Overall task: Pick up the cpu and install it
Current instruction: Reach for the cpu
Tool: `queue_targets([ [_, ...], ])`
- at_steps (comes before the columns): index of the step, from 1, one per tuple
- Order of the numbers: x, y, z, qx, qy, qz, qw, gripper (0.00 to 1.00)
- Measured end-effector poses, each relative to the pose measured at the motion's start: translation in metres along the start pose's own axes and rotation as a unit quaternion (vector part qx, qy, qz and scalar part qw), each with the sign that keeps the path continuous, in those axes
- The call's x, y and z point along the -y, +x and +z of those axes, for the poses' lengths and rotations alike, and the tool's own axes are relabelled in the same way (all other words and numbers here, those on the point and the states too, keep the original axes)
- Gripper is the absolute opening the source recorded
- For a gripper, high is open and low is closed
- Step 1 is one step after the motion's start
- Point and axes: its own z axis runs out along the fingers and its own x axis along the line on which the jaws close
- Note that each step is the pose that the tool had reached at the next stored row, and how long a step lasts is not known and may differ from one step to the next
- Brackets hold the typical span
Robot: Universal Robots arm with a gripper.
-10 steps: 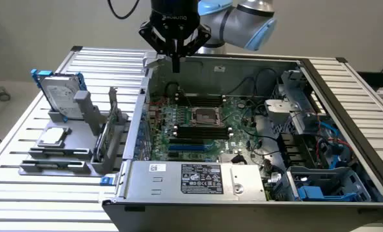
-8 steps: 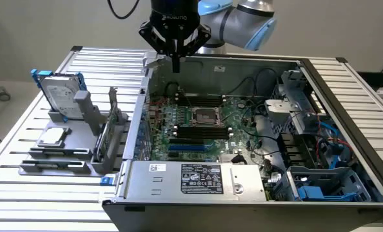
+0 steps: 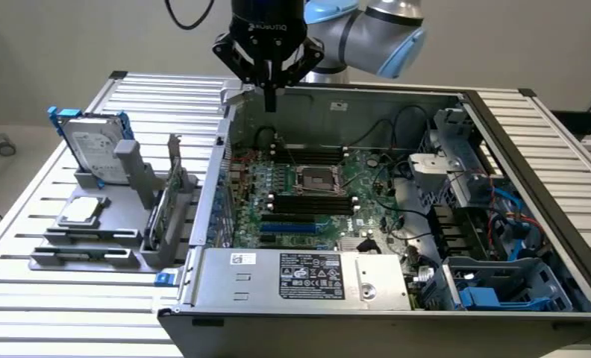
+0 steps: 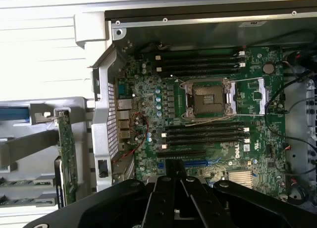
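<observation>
Exterior view, arm (image 3: pixel 373 28) pointing straight down over case (image 3: pixel 504 134), fingers (image 3: pixel 269 95) closed

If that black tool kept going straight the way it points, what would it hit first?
Most likely the green circuit board inside the open computer case. The tool hangs above it, pointing down, shut and empty. Which spot on the board it would touch is hard to judge.

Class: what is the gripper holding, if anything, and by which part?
Nothing. The black gripper is shut and empty above the open computer case; the small, flat, silver-topped square cpu lies on the grey rack.
</observation>
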Motion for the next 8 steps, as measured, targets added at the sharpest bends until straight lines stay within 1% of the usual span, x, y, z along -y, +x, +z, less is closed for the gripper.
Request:
queue_targets([
  [8, 0.0026, 0.037, 0.0016, 0.0, 0.0, 0.0, 1.0, 0.11],
])
